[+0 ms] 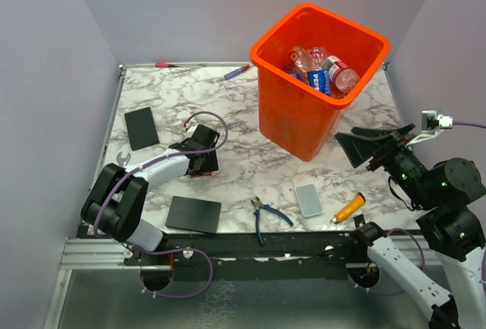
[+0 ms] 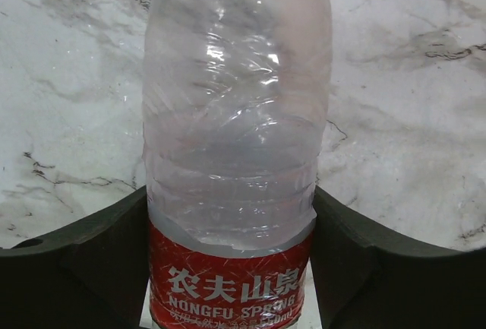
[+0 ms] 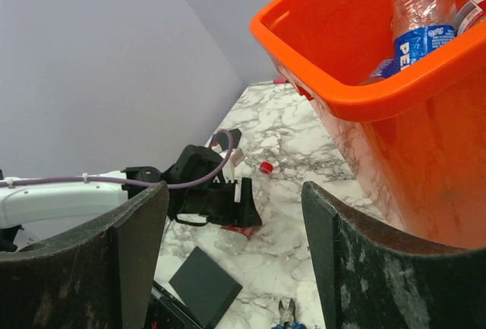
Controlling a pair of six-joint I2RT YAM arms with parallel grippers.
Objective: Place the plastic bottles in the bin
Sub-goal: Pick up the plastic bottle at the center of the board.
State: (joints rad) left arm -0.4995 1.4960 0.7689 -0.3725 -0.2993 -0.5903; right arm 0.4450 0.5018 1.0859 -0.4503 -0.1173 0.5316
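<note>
A clear Nongfu Spring bottle [image 2: 235, 154] with a red label is laid flat on the marble surface [image 2: 68, 78]. It is pressed on both sides by the jaws of the left gripper [image 2: 231, 200]. The jaws of the right gripper [image 3: 234, 192] are held wide open with nothing in them, just beside the orange bin [image 1: 292, 116]. More bottles [image 1: 323, 72] are piled inside the bin.

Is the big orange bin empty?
No, several plastic bottles lie inside the bin, one of them with a blue label.
</note>
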